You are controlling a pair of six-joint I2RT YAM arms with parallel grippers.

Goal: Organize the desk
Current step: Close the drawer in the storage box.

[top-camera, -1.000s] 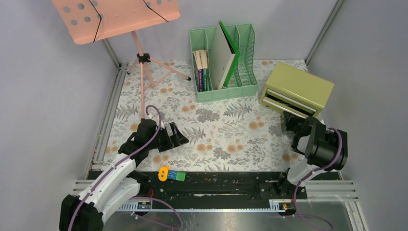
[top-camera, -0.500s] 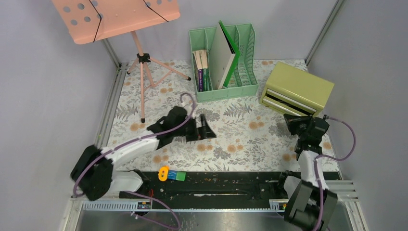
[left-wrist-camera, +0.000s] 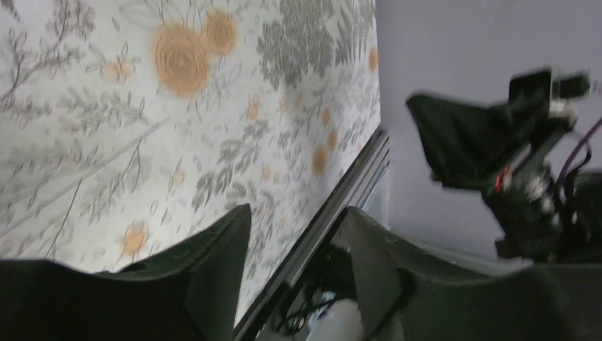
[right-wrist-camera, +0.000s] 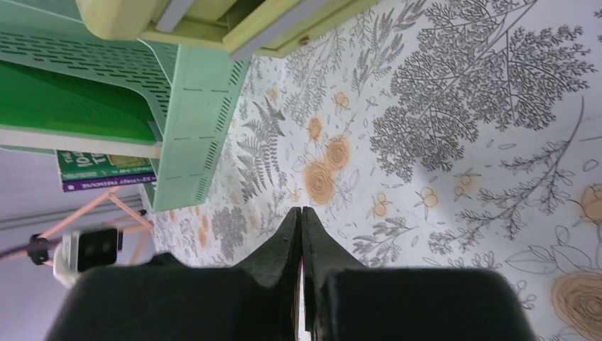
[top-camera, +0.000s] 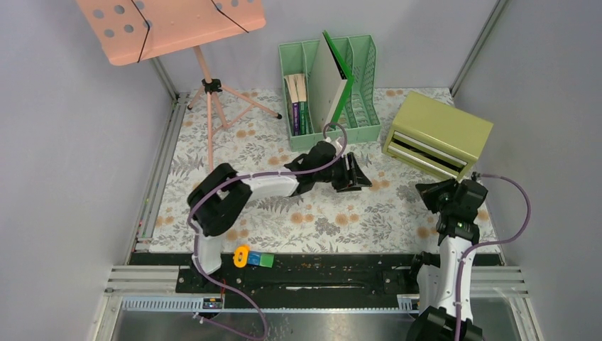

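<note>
At the near edge, a yellow piece [top-camera: 241,255] and a blue-and-green block [top-camera: 261,260] lie touching each other on the black mounting plate [top-camera: 334,273] between the two arm bases. Beyond the plate lies the desk [top-camera: 383,206], a flat top covered in fern-and-flower cloth and framed by metal rails. The right gripper [right-wrist-camera: 302,211] sits over the desk's right side, in front of the olive drawer box [top-camera: 436,131]. Its fingers are pressed together with nothing between them. The left arm reaches diagonally across the desk toward its middle. The left gripper [left-wrist-camera: 298,213] is low over the cloth, fingers apart and holding nothing. Just beyond it, at the far edge, stands the mint-green file organizer [top-camera: 358,85]. It holds upright books [top-camera: 299,106] toward its left side and a large green-covered book [top-camera: 330,82] leaning in the middle. The drawer box stands at the far right, angled. The pink music stand [top-camera: 170,25] stands at the far left, tripod feet on the cloth.
</note>
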